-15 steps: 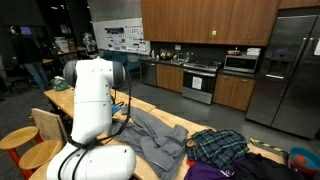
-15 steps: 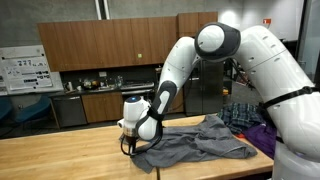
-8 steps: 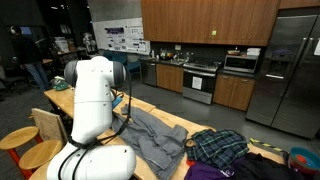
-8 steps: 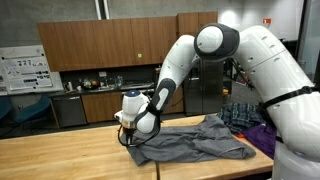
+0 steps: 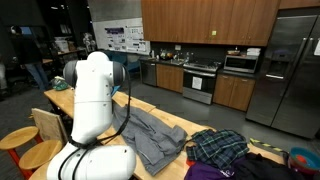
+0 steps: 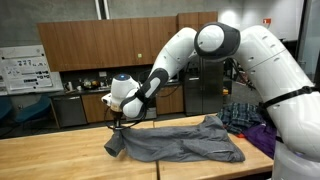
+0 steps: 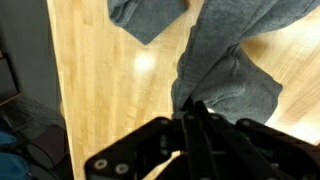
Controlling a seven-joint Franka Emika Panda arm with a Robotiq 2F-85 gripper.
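**Grey garment pinched at one end and lifted off the wooden table**

The gripper (image 6: 117, 122) has its fingers pressed together on one end of a soft, plain grey cloth garment (image 6: 180, 140). In the wrist view the black fingers of the gripper (image 7: 195, 108) meet on a bunched, wrinkled fold of the garment (image 7: 215, 60). A short flap droops straight below the pinch. From there the cloth runs away from the gripper in a long, fairly flat, lightly creased band that lies on the table.

Under the gripper is a light wooden table (image 6: 50, 160) with a smooth, slightly shiny top. At the far end of the garment from the gripper sits a heap of dark plaid and purple clothes (image 6: 245, 115). Behind the arm the room is a kitchen, with brown wooden cabinets (image 5: 200, 20), a steel oven (image 5: 203, 80), a microwave (image 5: 240, 63) and a tall steel refrigerator (image 5: 295, 70). A white poster board (image 6: 22, 68) hangs on the wall.

A second ago the gripper was low, close to the tabletop, and the garment lay more bunched beside it. Since then the gripper has risen and drawn away from the clothes heap, and the cloth is pulled out longer and flatter.
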